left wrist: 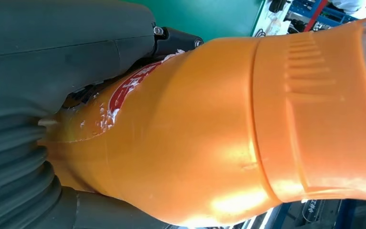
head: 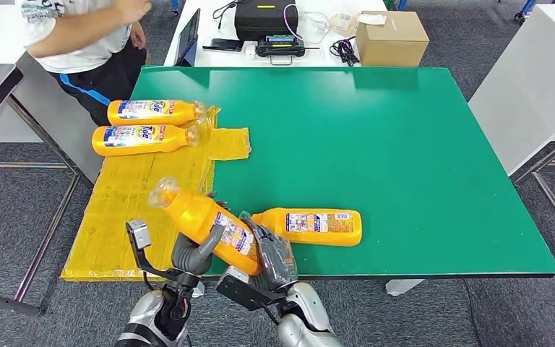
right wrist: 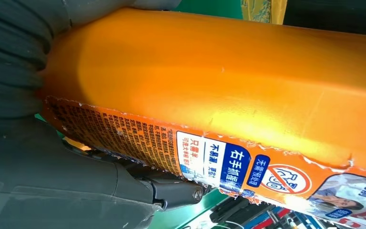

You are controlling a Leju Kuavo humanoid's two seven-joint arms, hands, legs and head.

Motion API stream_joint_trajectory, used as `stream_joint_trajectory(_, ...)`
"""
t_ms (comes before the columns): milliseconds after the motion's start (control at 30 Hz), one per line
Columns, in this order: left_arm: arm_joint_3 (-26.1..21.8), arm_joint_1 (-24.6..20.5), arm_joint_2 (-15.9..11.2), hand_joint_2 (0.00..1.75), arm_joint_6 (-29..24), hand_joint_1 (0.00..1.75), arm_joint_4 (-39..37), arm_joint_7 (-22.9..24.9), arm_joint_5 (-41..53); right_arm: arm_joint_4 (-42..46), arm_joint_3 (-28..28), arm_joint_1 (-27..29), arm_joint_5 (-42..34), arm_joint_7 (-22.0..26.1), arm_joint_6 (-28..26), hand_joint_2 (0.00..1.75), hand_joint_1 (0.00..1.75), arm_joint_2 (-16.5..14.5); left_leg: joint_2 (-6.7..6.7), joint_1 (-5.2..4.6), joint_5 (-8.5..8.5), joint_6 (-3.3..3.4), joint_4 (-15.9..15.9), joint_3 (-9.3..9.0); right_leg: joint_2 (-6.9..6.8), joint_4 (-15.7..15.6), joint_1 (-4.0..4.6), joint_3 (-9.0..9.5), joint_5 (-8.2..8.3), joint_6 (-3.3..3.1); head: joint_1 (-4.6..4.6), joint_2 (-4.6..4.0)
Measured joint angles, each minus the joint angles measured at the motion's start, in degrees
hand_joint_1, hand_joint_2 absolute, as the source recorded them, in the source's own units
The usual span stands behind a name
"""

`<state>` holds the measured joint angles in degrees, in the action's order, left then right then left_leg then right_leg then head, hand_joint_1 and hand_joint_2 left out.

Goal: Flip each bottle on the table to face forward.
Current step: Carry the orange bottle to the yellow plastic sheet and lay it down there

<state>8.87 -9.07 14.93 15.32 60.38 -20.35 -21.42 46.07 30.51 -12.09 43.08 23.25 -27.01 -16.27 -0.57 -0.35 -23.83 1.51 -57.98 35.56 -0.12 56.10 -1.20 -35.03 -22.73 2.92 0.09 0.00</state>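
Note:
Both my hands hold one orange bottle [head: 206, 220] above the table's near edge. It is tilted, its clear cap toward the far left and its back label up. My left hand [head: 191, 253] grips it from the left and my right hand [head: 271, 256] from the right. The left wrist view shows the bottle's [left wrist: 209, 133] body against my left hand [left wrist: 66, 47]. In the right wrist view its [right wrist: 219, 81] printed label lies against my right hand [right wrist: 52, 191]. Another bottle [head: 311, 226] lies just right, back label up. Two bottles [head: 155, 112] [head: 144, 137] lie front label up on the yellow mat [head: 126, 202].
The green table [head: 376, 144] stretches to the right. A person [head: 79, 36] stands at the far left corner. Behind the table a white desk carries a black case [head: 264, 18], a cardboard box [head: 390, 40] and cables. A white cabinet [head: 535, 79] stands on the right.

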Motion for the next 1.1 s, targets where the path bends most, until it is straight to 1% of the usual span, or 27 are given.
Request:
stream_joint_trajectory(33, 0.0, 0.0, 0.0, 1.75, 0.0, 1.75, 0.1, 0.0, -0.1, -0.1, 0.0, -0.1, 0.0, 0.0, 0.0, 1.75, 1.73, 0.0, 0.0, 0.0, 0.0, 0.0, 0.0, 0.0, 0.0, 0.0, 0.0, 0.0, 0.0, 0.0, 0.0, 0.0)
stream_joint_trajectory(67, 0.0, 0.1, 0.0, 1.75, 0.0, 1.75, 0.2, 0.0, -0.2, -0.2, 0.0, -0.1, 0.0, 0.0, 0.0, 1.75, 1.58, 0.0, 0.0, 0.0, 0.0, 0.0, 0.0, 0.0, 0.0, 0.0, 0.0, 0.0, 0.0, 0.0, 0.0, 0.0)
stream_joint_trajectory(100, 0.0, 0.1, 0.0, 1.75, -0.1, 1.75, 0.3, 0.0, -0.1, -0.2, 0.0, -0.2, -0.1, 0.1, 0.0, 1.75, 1.14, 0.0, 0.0, 0.0, 0.0, 0.0, 0.0, 0.0, 0.0, 0.0, 0.0, 0.0, 0.0, 0.0, 0.0, 0.0)
stream_joint_trajectory(167, 0.0, 0.3, 0.0, 1.75, -0.5, 1.75, 0.7, -0.3, 0.4, -0.3, 0.0, -0.2, -0.2, 0.1, 0.2, 0.87, 0.28, -0.1, 0.0, 0.0, 0.0, 0.0, 0.0, 0.0, 0.01, 0.0, 0.0, 0.0, 0.0, 0.0, 0.0, 0.0)
stream_joint_trajectory(200, 0.1, 0.3, 0.0, 1.75, -0.8, 1.75, 1.0, -0.4, 0.9, -0.3, 0.0, -0.2, -0.3, 0.1, 0.4, 0.44, 0.0, -0.1, 0.0, 0.0, 0.0, 0.0, 0.0, 0.0, 0.01, 0.0, 0.0, -0.01, 0.0, 0.0, 0.0, 0.0)
stream_joint_trajectory(233, 0.2, 0.4, 0.0, 1.75, -1.6, 1.75, 1.4, -0.8, 1.7, -0.3, 0.0, -0.2, -0.5, 0.0, 0.6, 0.0, 0.0, -0.1, 0.0, 0.0, 0.0, 0.0, 0.0, 0.0, 0.01, 0.0, 0.0, -0.01, 0.0, 0.0, 0.0, 0.0)
stream_joint_trajectory(300, 0.4, 0.4, 0.0, 1.75, -4.7, 1.75, 2.4, -2.3, 4.7, 0.0, 0.0, 0.2, -1.5, 0.1, 0.5, 0.0, 0.0, -0.1, 0.0, 0.01, 0.0, 0.0, 0.0, 0.0, 0.01, 0.0, 0.01, -0.01, 0.0, 0.0, 0.01, 0.0)
stream_joint_trajectory(400, 0.4, 0.2, 0.0, 1.75, -11.9, 1.75, 4.6, -5.7, 11.1, 3.3, -0.3, 2.3, -3.8, 0.5, 0.2, 0.0, 0.0, 0.0, -0.01, 0.01, 0.0, 0.0, 0.0, 0.01, 0.0, 0.0, 0.0, -0.01, 0.0, 0.0, 0.02, 0.0)
stream_joint_trajectory(533, -0.3, -0.4, -0.1, 1.75, -21.0, 1.75, 7.6, -9.0, 18.8, 12.5, -0.5, 5.2, -5.9, 1.0, 0.0, 0.0, 0.0, 0.5, -0.01, 0.01, 0.0, 0.0, 0.0, 0.02, 0.01, 0.0, 0.0, -0.01, 0.0, 0.0, 0.01, 0.0)
stream_joint_trajectory(600, -1.1, -0.9, -0.2, 1.75, -24.5, 1.75, 9.0, -10.2, 21.2, 17.8, -0.5, 6.3, -6.4, 1.1, -0.1, 0.0, 0.0, 0.8, -0.01, 0.01, 0.0, 0.0, 0.0, 0.02, 0.01, 0.0, 0.0, -0.01, 0.0, 0.0, 0.02, 0.0)
stream_joint_trajectory(667, -1.9, -1.4, -0.3, 1.75, -26.5, 1.75, 10.5, -11.0, 22.2, 22.4, -0.5, 7.2, -7.0, 1.1, -0.2, 0.0, 0.0, 1.1, -0.01, 0.01, 0.0, 0.0, 0.0, 0.02, 0.0, 0.0, 0.0, 0.0, 0.0, 0.0, 0.02, 0.0)
stream_joint_trajectory(767, -3.0, -1.8, -0.3, 1.75, -27.8, 1.75, 13.1, -11.6, 22.4, 27.3, -0.5, 8.1, -8.0, 1.1, 0.0, 0.0, 0.0, 1.4, -0.01, 0.01, 0.01, 0.0, 0.0, 0.01, 0.01, 0.0, 0.0, 0.0, 0.0, 0.0, 0.01, 0.0)
stream_joint_trajectory(900, -3.8, -2.1, -0.4, 1.75, -27.0, 1.75, 16.3, -11.0, 20.1, 30.7, -0.3, 8.8, -9.7, 1.4, 0.5, 0.0, 0.0, 1.6, -0.01, 0.0, 0.0, 0.0, 0.0, 0.02, 0.01, 0.0, 0.0, 0.0, 0.0, 0.0, 0.01, 0.0)
stream_joint_trajectory(967, -4.0, -2.1, -0.5, 1.75, -27.9, 1.75, 17.7, -11.1, 21.0, 31.4, -0.3, 8.9, -11.1, 1.8, 1.3, 0.0, 0.0, 1.6, 0.0, 0.0, 0.0, 0.0, 0.0, 0.02, 0.01, 0.0, 0.0, 0.0, 0.0, 0.0, 0.02, 0.0)
stream_joint_trajectory(1033, -4.1, -2.4, -1.0, 1.75, -32.8, 1.75, 18.6, -12.0, 28.2, 31.8, -0.3, 9.0, -12.2, 2.1, 2.3, 0.0, 0.0, 1.6, -0.01, 0.0, 0.0, 0.0, 0.0, 0.02, 0.01, 0.0, 0.0, 0.0, 0.0, 0.0, 0.02, 0.0)
stream_joint_trajectory(1100, -3.9, -2.8, -1.6, 1.75, -39.2, 1.75, 18.7, -12.6, 38.8, 32.1, -0.3, 9.0, -12.7, 2.5, 3.1, 0.0, 0.0, 1.6, -0.01, 0.01, 0.0, 0.0, 0.0, 0.01, 0.0, 0.0, 0.0, 0.0, 0.0, 0.0, 0.01, 0.0)
